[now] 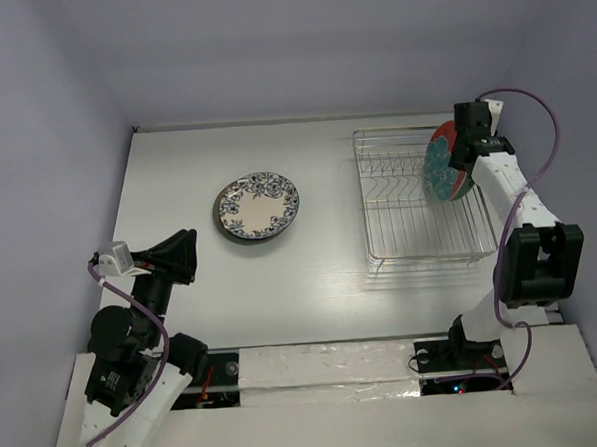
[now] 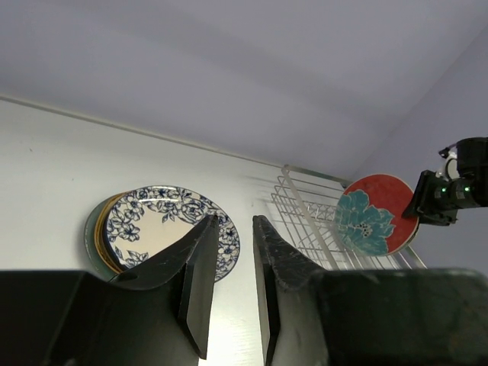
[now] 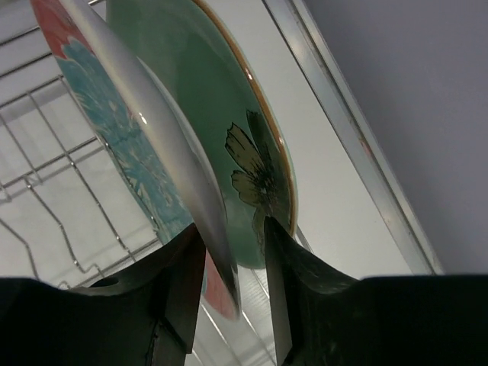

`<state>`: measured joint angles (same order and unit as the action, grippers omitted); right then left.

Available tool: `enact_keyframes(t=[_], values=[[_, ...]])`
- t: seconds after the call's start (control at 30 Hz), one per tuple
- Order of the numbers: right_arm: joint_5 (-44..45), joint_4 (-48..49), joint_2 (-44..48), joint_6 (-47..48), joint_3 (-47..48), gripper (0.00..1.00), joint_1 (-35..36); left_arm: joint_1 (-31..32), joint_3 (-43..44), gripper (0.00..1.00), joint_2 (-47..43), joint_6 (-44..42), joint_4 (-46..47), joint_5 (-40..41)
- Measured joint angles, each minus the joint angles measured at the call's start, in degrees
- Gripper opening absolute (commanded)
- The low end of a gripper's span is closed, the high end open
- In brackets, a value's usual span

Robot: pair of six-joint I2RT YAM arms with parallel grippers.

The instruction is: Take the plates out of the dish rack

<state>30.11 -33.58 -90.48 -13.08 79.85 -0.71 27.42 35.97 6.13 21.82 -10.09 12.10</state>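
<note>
Right pincer (image 3: 229, 229) straddles rim of red-rimmed plate (image 1: 442, 166) at dish rack's (image 1: 419, 227) far right end; gap narrow, cannot tell whether clamped. Pale green plate (image 3: 206, 84) just beside it. Blue-floral plate (image 1: 258, 206) tops stack on table (image 1: 322, 282), well left of rack. Left pincer (image 2: 235, 229) farther left of rack, narrowly parted, empty.

Lower plates (image 2: 93, 244) under the floral plate (image 2: 156, 225) show as slivers, perhaps teal and brown; the red plate (image 3: 164, 152) looks blurred.
</note>
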Motion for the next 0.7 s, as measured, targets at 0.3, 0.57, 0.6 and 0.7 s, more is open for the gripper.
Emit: enact_keyframes(t=[0.3,0.57,0.6,0.7], values=[[-3.0,3.6,-2.0,7.6,-0.4,0.00,0.6,0.6,0.0,0.22,0.0,0.0,0.0,0.0],[-3.2,5.5,-0.1,9.3,-2.3,0.00,0.3,0.6,0.0,0.23,0.0,0.0,0.0,0.0],[-3.3,5.0,0.6,9.7,-2.3,0.00,0.3,0.6,0.0,0.23,0.0,0.0,0.0,0.0],[-4.2,3.0,3.7,10.6,-2.2,0.00,0.3,0.6,0.0,0.23,0.0,0.0,0.0,0.0]])
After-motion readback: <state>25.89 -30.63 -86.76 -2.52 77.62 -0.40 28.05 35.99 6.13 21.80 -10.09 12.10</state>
